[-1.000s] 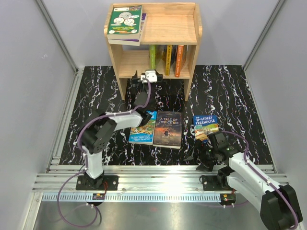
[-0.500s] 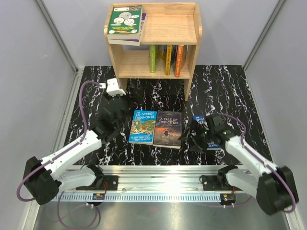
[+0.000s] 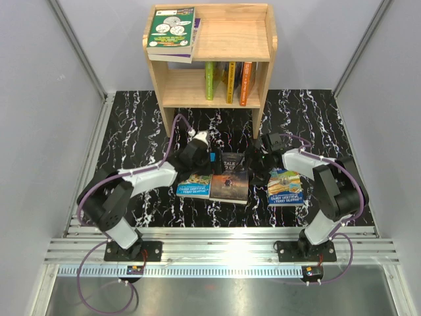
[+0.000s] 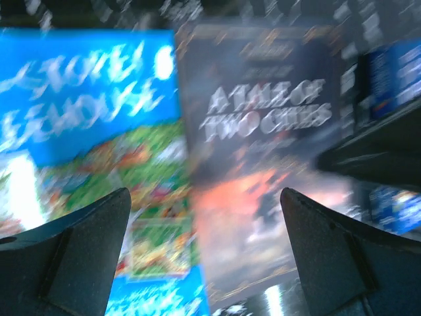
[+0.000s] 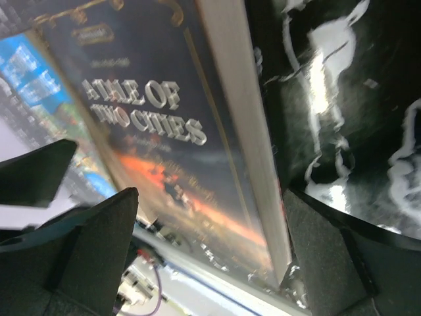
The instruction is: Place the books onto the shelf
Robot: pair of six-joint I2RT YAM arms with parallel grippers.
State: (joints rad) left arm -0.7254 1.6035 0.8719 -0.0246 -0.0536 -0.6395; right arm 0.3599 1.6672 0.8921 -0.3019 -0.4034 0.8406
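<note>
Quick status on the book job: I'd say I'm a bit past halfway. Five books are up on the shelf [image 3: 237, 39]. A green book [image 3: 171, 27] lies flat on the left of the top board over a purple book [image 3: 197, 29] that peeks out to the right, and three upright books [image 3: 227, 82] stand in the lower tier. That leaves three flat on the table [image 3: 131, 131]. There's a blue Treehouse book [image 3: 195, 186], A Tale of Two Cities [image 3: 230, 184] pressed against its right side, and a second Treehouse book [image 3: 285, 186] lying apart, further right. Both hands are spread wide with nothing in them. The left hand [image 4: 204, 197] hovers over the seam where the blue cover meets the dark one. The right hand [image 5: 210, 197] is down low at the dark book's free long edge, with the page block between its fingers. I can't tell if it's actually touching. On edges, the dark book's left side is blocked by its neighbour, so the right edge looks like the only easy way under it. The two hands are close together at that book's far end, so I'd watch for crowding. Room to land looks fine: the lower tier is open to the left of the upright books, and the right half of the top board is bare inside its raised rim. The grey side walls [image 3: 39, 99] are well apart from everything.
</note>
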